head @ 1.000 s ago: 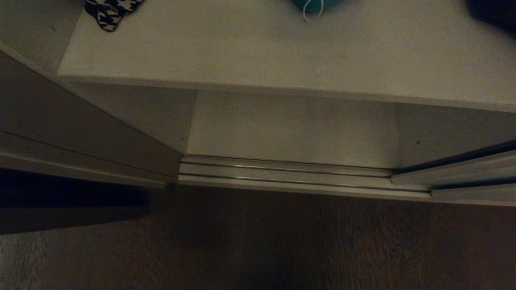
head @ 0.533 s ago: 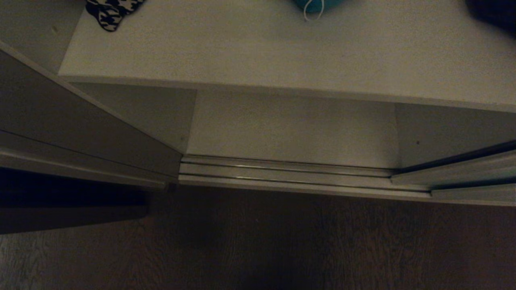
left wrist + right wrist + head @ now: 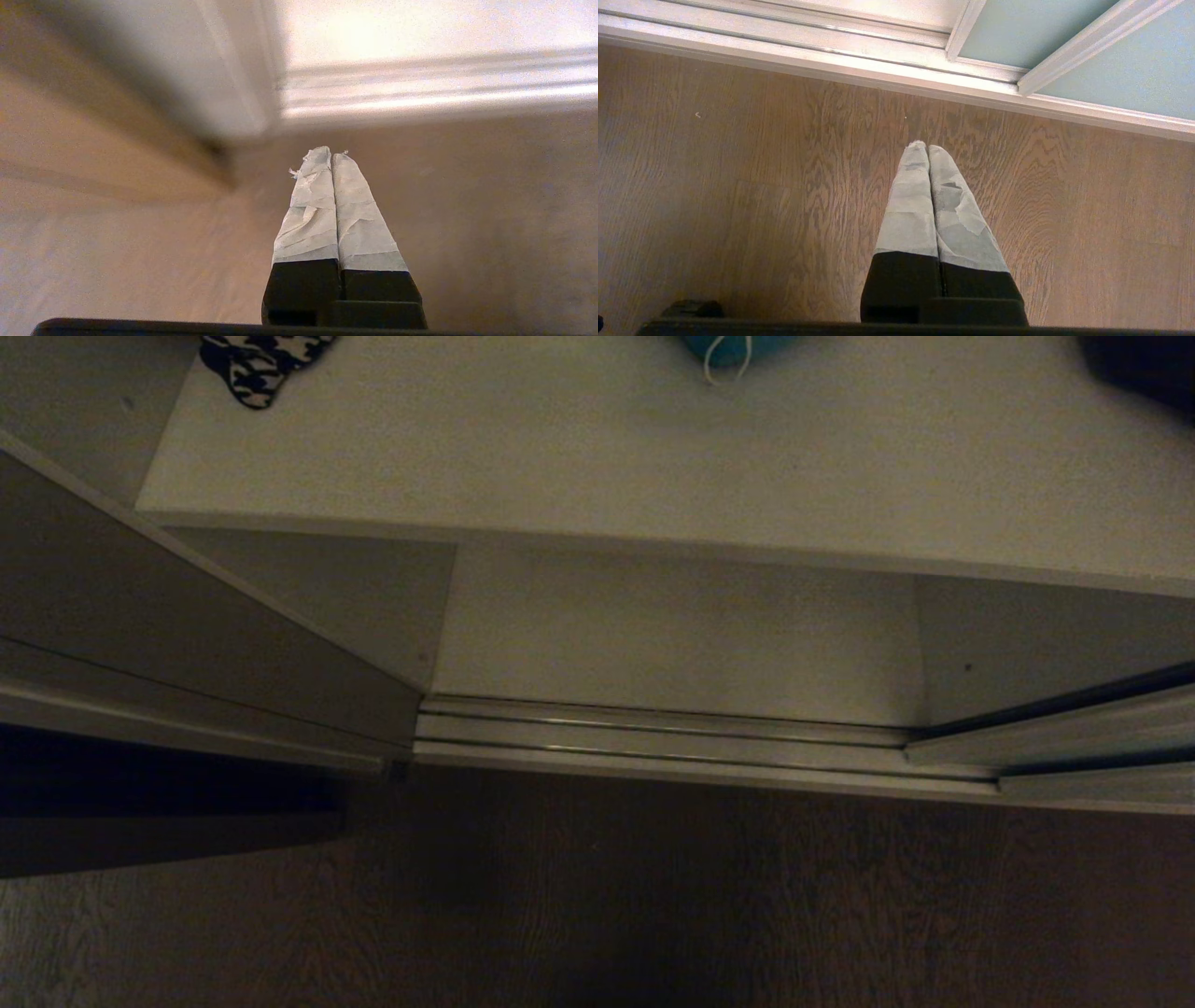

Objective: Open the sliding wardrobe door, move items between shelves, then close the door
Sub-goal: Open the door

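Observation:
Two off-white shelves show in the head view, the upper shelf [image 3: 597, 457] and, a step lower, the lower shelf [image 3: 672, 635]. Only the lower rim of a teal plush item [image 3: 738, 345] shows, at the upper shelf's far edge. The pale grey-green sliding wardrobe door [image 3: 1134, 70] stands at the right end of the track [image 3: 1074, 723], leaving the shelves uncovered. Neither gripper is in the head view. My left gripper [image 3: 331, 154] is shut and empty, low over the wooden floor near the track's left corner. My right gripper [image 3: 927, 147] is shut and empty over the floor before the track.
A ribbed silvery floor track [image 3: 653, 737] runs along the wardrobe's front. A black-and-white houndstooth bag [image 3: 257, 369] lies at the upper shelf's far left and a black bag [image 3: 1144, 369] at its far right. A grey side panel [image 3: 140, 616] closes the left. Brown wooden floor [image 3: 653, 896] lies in front.

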You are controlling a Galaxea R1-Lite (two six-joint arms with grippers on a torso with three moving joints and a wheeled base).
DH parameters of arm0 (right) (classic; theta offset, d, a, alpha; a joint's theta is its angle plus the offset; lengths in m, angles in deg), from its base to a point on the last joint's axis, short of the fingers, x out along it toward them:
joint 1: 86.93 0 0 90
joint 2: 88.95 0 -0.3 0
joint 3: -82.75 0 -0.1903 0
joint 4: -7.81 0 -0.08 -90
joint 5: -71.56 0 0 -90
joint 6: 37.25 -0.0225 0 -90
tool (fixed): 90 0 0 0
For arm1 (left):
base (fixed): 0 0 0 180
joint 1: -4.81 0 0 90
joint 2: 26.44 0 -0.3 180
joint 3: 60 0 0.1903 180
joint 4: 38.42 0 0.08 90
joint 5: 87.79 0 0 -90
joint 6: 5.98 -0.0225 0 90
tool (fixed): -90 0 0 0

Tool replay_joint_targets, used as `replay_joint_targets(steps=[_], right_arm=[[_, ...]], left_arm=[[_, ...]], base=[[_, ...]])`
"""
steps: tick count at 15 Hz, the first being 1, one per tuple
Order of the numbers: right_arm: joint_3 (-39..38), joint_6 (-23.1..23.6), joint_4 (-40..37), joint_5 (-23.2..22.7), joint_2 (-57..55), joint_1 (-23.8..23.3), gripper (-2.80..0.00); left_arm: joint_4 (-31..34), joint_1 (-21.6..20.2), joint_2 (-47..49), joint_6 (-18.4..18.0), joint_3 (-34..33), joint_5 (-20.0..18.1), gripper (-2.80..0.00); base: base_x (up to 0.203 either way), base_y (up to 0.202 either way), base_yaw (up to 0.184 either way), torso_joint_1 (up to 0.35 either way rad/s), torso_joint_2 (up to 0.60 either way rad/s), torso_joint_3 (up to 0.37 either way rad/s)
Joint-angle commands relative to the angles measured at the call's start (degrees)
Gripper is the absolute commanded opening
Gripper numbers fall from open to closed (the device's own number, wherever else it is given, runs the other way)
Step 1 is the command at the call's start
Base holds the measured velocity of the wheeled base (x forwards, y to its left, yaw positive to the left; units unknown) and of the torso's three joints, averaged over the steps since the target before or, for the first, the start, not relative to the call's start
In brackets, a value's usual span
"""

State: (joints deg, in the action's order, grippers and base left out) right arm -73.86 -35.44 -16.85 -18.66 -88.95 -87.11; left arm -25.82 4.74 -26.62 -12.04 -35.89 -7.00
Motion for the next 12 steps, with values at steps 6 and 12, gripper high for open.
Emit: replay_joint_targets(steps=[6,12], right_arm=[[0.1,0.0,0.0,0.0,0.1,0.0,-2.8],[0.1,0.0,0.0,0.0,0.1,0.0,-2.8]], left_arm=[[3.2,0.0,0.3,7.9,0.1,-0.3,-2.8],[6.7,0.0,0.1,-6.8,-0.8,7.4,-2.8]], base=[[0.0,0.0,0.0,0.0,0.0,0.0],[0.0,0.0,0.0,0.0,0.0,0.0]])
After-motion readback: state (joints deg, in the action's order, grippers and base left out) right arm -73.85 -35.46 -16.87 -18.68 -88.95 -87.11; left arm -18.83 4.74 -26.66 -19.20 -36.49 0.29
